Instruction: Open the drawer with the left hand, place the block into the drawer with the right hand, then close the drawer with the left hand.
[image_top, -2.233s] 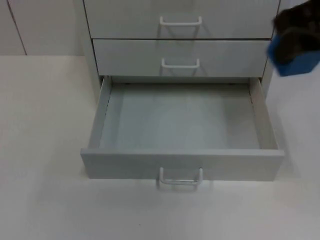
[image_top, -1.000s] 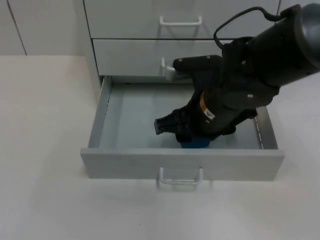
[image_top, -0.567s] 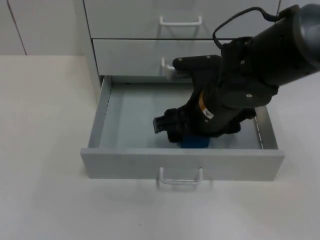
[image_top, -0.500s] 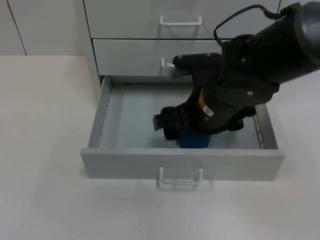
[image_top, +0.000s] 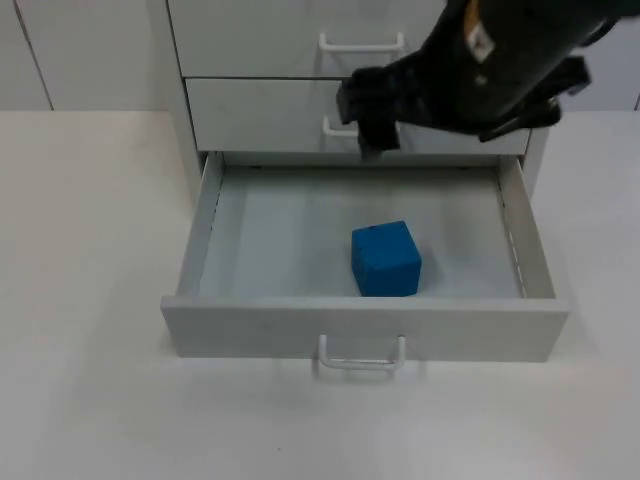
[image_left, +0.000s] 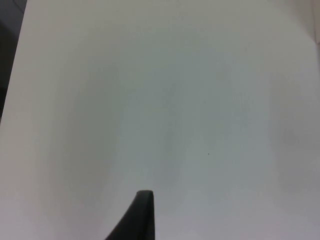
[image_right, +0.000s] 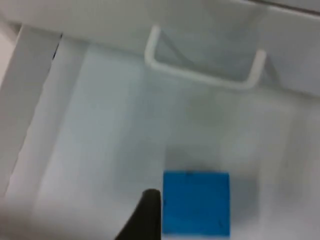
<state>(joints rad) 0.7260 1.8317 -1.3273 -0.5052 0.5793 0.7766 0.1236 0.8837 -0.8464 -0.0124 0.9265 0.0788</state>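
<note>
half a second ago the right gripper was down inside the drawer over the block; now it is up in the upper right of the top view, in front of the closed drawers of the cabinet, holding nothing. its fingers are spread. the block is left behind by itself, a blue cube sitting flat on the drawer floor, right of middle and near the front wall, apart from the side walls. the drawer is pulled fully out, its white handle at lower centre. the right wrist view shows the block below the handle of the closed drawer above. the left gripper waits over bare white table; its finger state cannot be told. no writing can be read.
</note>
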